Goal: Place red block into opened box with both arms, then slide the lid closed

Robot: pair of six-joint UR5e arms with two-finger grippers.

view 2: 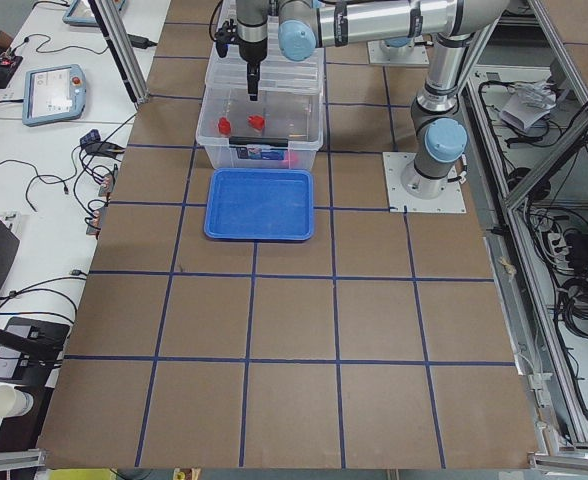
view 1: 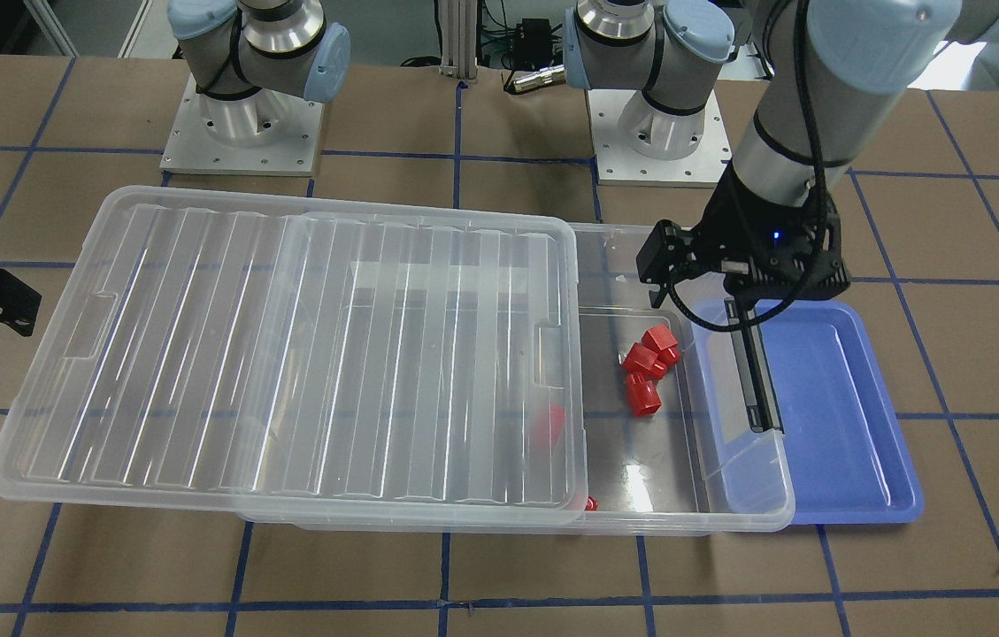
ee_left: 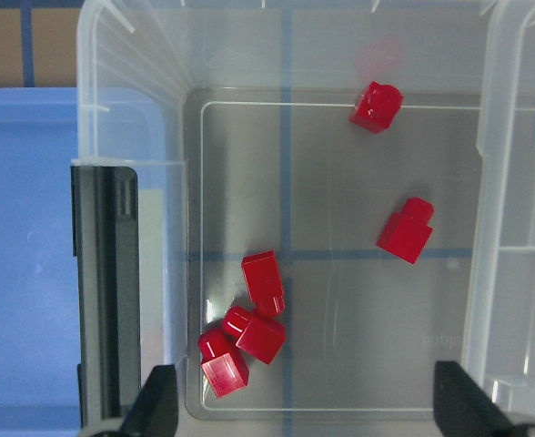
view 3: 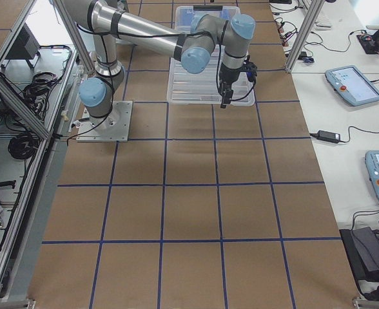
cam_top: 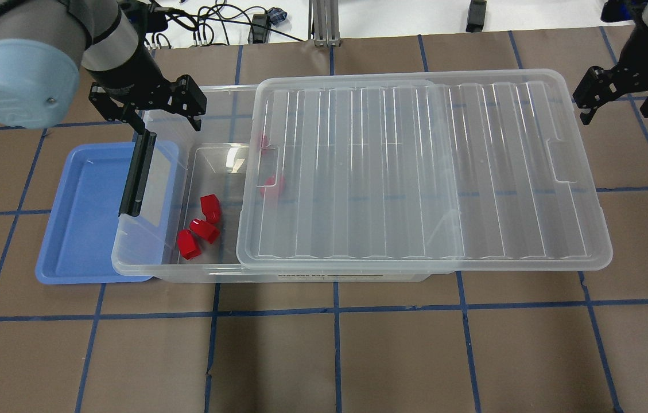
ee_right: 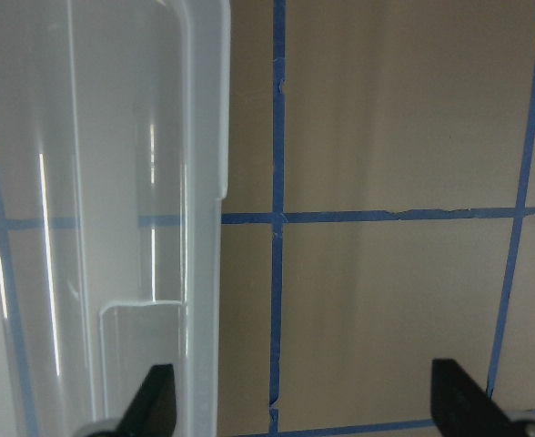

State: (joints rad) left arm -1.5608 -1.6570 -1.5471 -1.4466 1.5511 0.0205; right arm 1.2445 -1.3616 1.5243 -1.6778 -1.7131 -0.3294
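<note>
Several red blocks lie on the floor of the clear box [cam_top: 146,265]: three in a cluster [cam_top: 204,229] [ee_left: 263,319] and two more [ee_left: 406,229] near the lid's edge. The ribbed clear lid [cam_top: 415,172] rests on the box, slid toward my right side, covering most of it and overhanging that end. The box's uncovered end carries the black bar [cam_top: 137,172]. My left gripper [cam_top: 151,109] [ee_left: 308,414] hovers open and empty above that uncovered end. My right gripper [cam_top: 619,94] [ee_right: 308,410] stands open and empty beside the lid's overhanging end [ee_right: 113,228].
A shallow blue tray [cam_top: 82,229] lies beside the box's uncovered end, with nothing in it. The brown table [cam_top: 335,355] has blue tape grid lines. The arm bases [view 1: 242,124] stand behind the box.
</note>
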